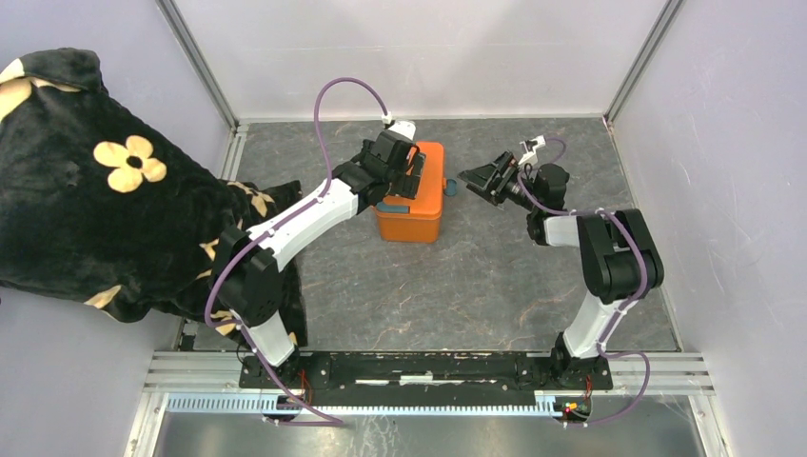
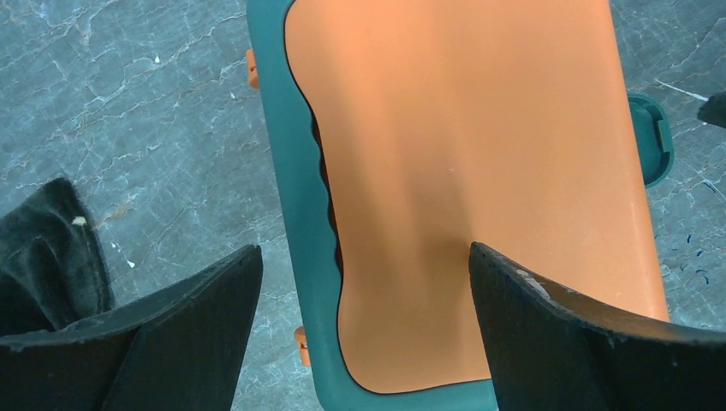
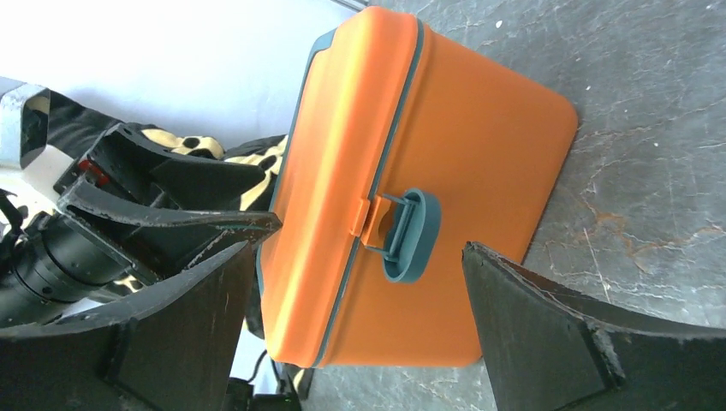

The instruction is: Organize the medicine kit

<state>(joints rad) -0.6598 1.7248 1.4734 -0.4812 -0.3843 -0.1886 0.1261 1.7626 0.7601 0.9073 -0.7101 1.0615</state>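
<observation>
Top external view: the medicine kit stands closed, an arm at each side.
The left gripper hangs directly over the kit's orange lid, jaws spread wide and empty, probably placed to steady it from above. The right gripper, just off the side of the kit that carries the teal latch, is likewise released and holds nothing; its fingers frame that catch, likely lined up to work it. Whether the latch is fastened I cannot tell.
</observation>
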